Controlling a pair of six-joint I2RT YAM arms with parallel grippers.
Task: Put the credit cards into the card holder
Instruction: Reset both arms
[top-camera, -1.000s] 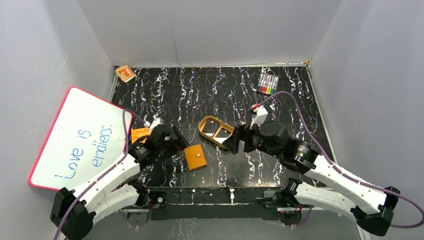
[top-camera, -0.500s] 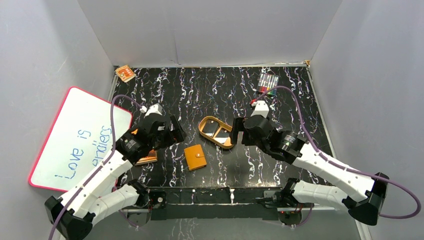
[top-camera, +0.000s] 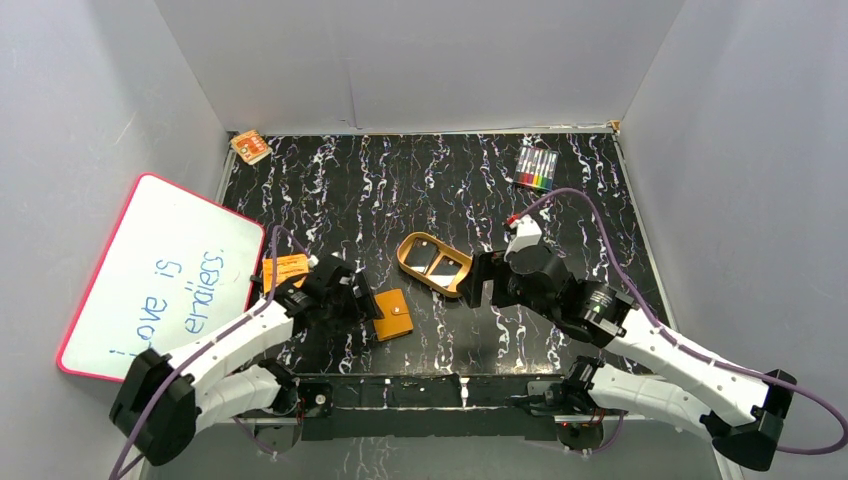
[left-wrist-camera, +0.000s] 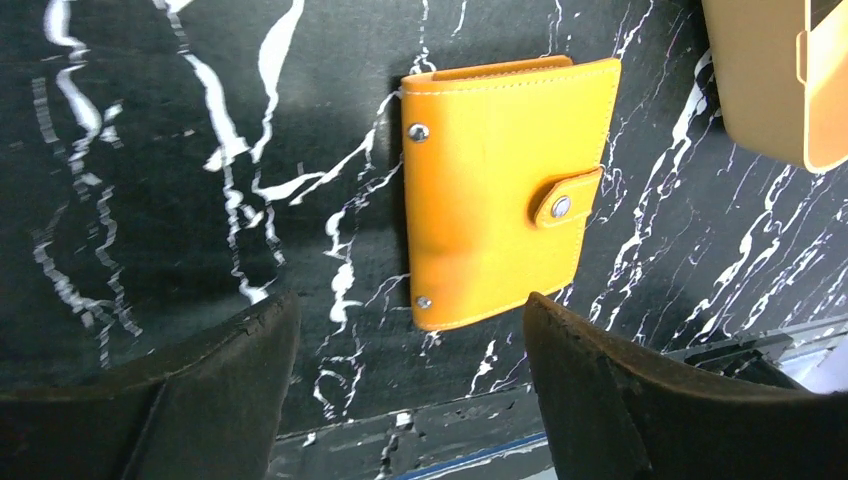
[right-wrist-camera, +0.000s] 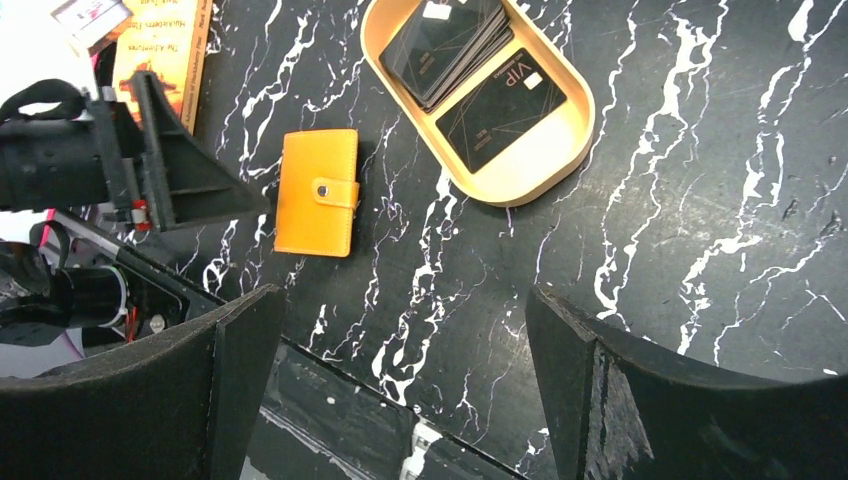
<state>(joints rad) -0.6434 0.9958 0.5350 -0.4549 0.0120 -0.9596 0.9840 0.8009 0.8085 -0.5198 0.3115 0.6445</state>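
On the black marbled table (top-camera: 600, 210), near the front edge, the card holder (top-camera: 391, 314) is lying flat and snapped shut. Its long axis is running roughly near-to-far with a slight tilt. The spine is facing the left claw and the snap tab (left-wrist-camera: 562, 200) is wrapping over the edge facing the tray. No brand showing on the leather, just stitching and rivets.

The cards (right-wrist-camera: 500, 110) are sitting in the tan oval tray (top-camera: 405, 262), just beyond and right of the holder. There's a small stack (right-wrist-camera: 445, 45) at one end and a single one beside it, lying crosswise to the tray's length. The single one is reading "VIP" in light lettering; the smaller print is too tiny for me.

The left claw (left-wrist-camera: 405, 340) is hanging low right beside the holder, jaws apart with nothing between them. The right claw (right-wrist-camera: 400, 320) is hovering by the tray's near end, jaws wide apart and gripping nothing.

Further out, an orange booklet (top-camera: 283, 270) is lying behind the left arm, its print too small to read. A whiteboard (top-camera: 160, 275) is leaning at the left with blue handwriting, looks like "Love is endless". A marker pack (top-camera: 536, 167) is sitting at the far right.
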